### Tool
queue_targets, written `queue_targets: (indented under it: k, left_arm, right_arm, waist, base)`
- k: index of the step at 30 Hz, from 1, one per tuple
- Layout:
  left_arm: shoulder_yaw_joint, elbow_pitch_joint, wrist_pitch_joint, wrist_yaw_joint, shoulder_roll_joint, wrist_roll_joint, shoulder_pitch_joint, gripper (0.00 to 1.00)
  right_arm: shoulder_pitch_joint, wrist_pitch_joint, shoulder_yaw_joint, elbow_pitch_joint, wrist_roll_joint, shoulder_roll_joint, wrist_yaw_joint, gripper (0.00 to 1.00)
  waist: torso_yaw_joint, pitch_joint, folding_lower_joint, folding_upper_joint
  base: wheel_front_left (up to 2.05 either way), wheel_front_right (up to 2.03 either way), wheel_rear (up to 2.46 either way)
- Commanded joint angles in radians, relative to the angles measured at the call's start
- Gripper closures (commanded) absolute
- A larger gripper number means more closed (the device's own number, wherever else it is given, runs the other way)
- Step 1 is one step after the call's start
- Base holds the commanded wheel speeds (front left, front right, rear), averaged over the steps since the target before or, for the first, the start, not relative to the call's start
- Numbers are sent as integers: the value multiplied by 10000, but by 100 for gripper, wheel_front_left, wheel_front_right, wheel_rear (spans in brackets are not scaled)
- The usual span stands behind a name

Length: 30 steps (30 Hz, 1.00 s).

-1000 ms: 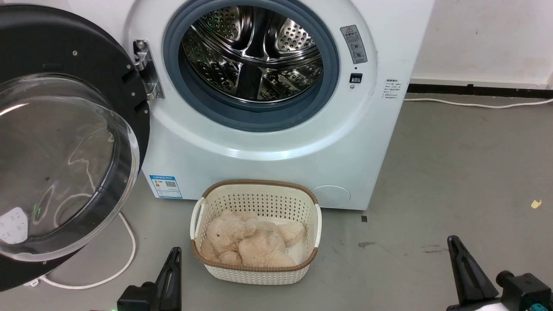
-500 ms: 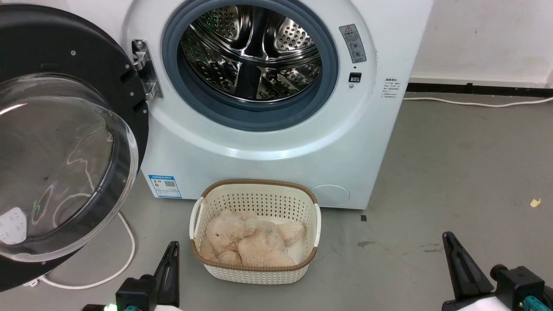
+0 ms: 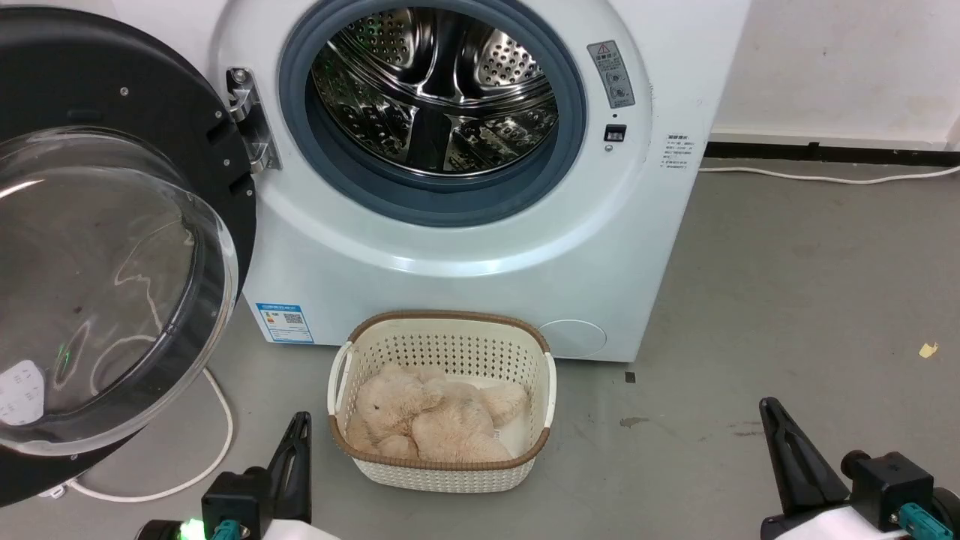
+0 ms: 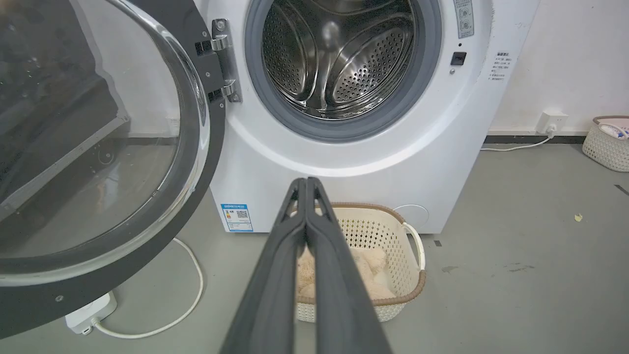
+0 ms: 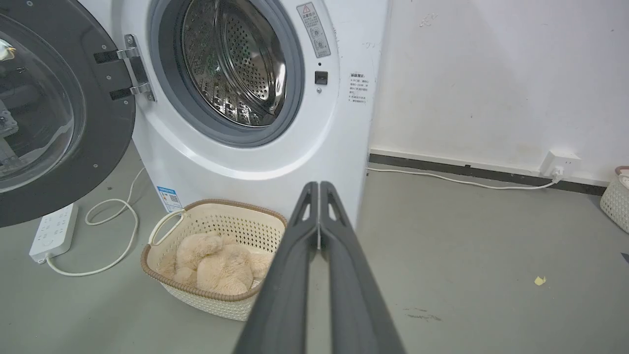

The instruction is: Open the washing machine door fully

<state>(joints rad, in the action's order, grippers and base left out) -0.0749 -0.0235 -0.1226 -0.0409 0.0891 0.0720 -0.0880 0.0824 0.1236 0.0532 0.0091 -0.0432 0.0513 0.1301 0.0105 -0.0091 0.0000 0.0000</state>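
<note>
The white washing machine [image 3: 465, 255] fills the upper middle of the head view, its steel drum [image 3: 435, 90] and grey-blue gasket uncovered. The round black washing machine door [image 3: 90, 75] hangs swung wide to the left on its metal hinge [image 3: 247, 120], its clear glass bowl [image 3: 97, 285] bulging toward me. My left gripper [image 3: 300, 424] sits low on the left, shut and empty, well apart from the door. My right gripper [image 3: 769, 409] sits low on the right, also shut and empty. The door [image 4: 162, 231] and the closed fingers [image 4: 275, 275] show in the left wrist view.
A cream perforated basket [image 3: 442, 330] holding a beige plush toy [image 3: 427, 416] stands on the floor before the machine. A white cable [image 3: 217, 442] and a power strip [image 5: 51, 231] lie under the door. Another basket [image 5: 614, 196] stands by the right wall.
Both grippers have risen slightly in the head view, and the whole picture has shifted a little left. The door stays as it was.
</note>
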Motion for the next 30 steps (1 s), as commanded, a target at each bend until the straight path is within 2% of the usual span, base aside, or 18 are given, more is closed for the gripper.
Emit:
queue_targets:
  k: [1, 30]
  left_arm:
    - [66, 47, 58, 38, -30, -81, 181, 100]
    - [409, 141, 644, 224, -210, -401, 531, 100]
  right_arm:
    - [-153, -49, -40, -35, 60, -6, 3, 100]
    - [-489, -644, -287, -63, 247, -8, 5, 100]
  waist:
    - [-2, 2, 0, 0]
    - [-54, 47, 0, 0]
  base:
    - [0, 0, 0]
    - [0, 0, 0]
